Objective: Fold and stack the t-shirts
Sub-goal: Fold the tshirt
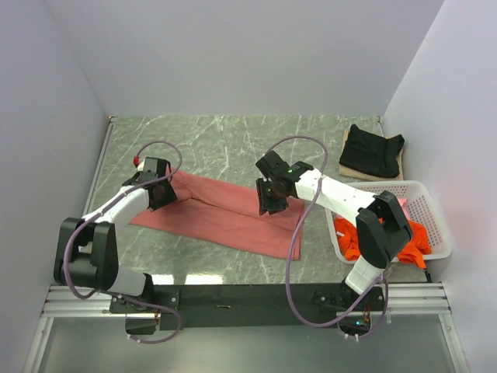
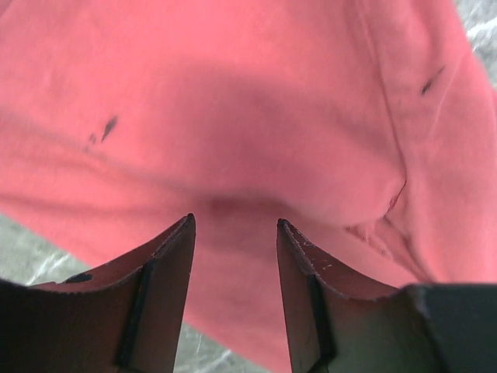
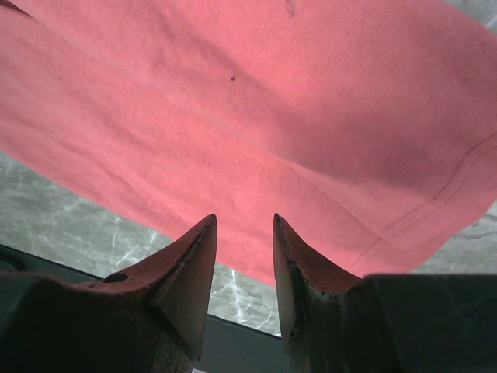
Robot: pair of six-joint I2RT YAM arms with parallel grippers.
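With left tool and right tool spread apart over the brick-red t-shirt, a shallow pinch may catch only one layer.

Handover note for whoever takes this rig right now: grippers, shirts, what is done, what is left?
Left gripper: open, empty, over the left end of the red shirt.
Right gripper: open, empty, over its right part.
Red shirt: lies as a long band, not folded small.
Black shirt: folded, far right corner.
Orange shirt: bunched in the white basket.
Left: finish red, fold orange, stack.
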